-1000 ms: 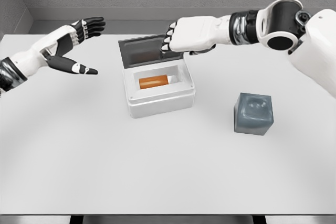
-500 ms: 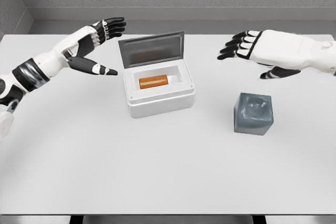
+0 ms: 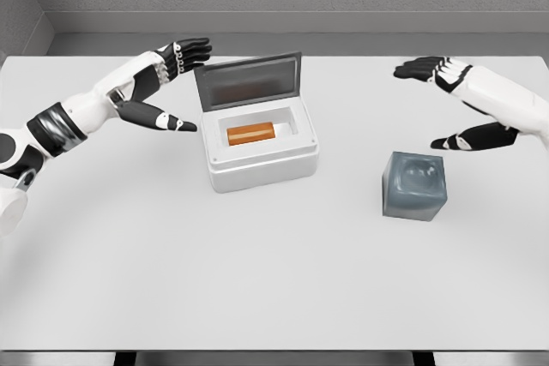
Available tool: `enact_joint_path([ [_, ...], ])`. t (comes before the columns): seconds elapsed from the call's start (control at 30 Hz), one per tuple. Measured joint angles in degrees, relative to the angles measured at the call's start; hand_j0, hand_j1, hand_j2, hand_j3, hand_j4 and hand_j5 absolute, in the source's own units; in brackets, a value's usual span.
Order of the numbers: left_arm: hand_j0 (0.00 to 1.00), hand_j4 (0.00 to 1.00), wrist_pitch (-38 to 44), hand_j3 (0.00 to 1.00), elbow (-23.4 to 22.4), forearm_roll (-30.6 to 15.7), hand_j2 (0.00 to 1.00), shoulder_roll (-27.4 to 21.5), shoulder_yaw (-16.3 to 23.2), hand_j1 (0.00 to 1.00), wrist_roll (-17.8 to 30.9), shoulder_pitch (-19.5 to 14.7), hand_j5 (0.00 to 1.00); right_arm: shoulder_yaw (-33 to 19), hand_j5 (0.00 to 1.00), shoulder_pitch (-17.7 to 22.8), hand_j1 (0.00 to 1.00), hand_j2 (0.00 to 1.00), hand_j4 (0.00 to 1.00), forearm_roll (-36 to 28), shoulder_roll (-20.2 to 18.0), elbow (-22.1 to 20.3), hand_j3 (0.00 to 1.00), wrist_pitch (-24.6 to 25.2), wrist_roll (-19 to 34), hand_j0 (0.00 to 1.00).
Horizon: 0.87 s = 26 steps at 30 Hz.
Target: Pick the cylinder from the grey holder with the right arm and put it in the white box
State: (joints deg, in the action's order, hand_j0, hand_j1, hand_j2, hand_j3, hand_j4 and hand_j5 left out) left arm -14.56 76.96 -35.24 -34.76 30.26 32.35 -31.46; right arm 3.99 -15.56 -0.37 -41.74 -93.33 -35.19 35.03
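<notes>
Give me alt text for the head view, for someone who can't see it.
An orange cylinder lies inside an open white box on a white table, lid raised behind. An empty grey holder sits to its right. Both hands are open and hold nothing: left hand beside the box, right hand behind the holder.

Left hand (image 3: 153, 83) and right hand (image 3: 463, 102), fingers spread, both empty.
</notes>
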Motion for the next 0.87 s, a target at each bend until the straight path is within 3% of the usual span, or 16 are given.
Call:
enact_joint_path([
  [0.47,1.00,1.00,-0.2,1.00,2.7,0.0,1.00,-1.1,-0.3,1.00,0.0,1.3,1.00,-0.4,1.00,0.4,1.00,1.00,1.00,-0.1,0.6,2.7,1.00,0.0,0.0,1.00],
  [0.87,1.00,1.00,-0.6,1.00,6.6,-0.5,1.00,-16.8,-0.4,1.00,0.0,2.5,1.00,-0.4,1.00,0.4,1.00,1.00,1.00,-0.1,1.1,2.8,1.00,0.0,0.0,1.00],
])
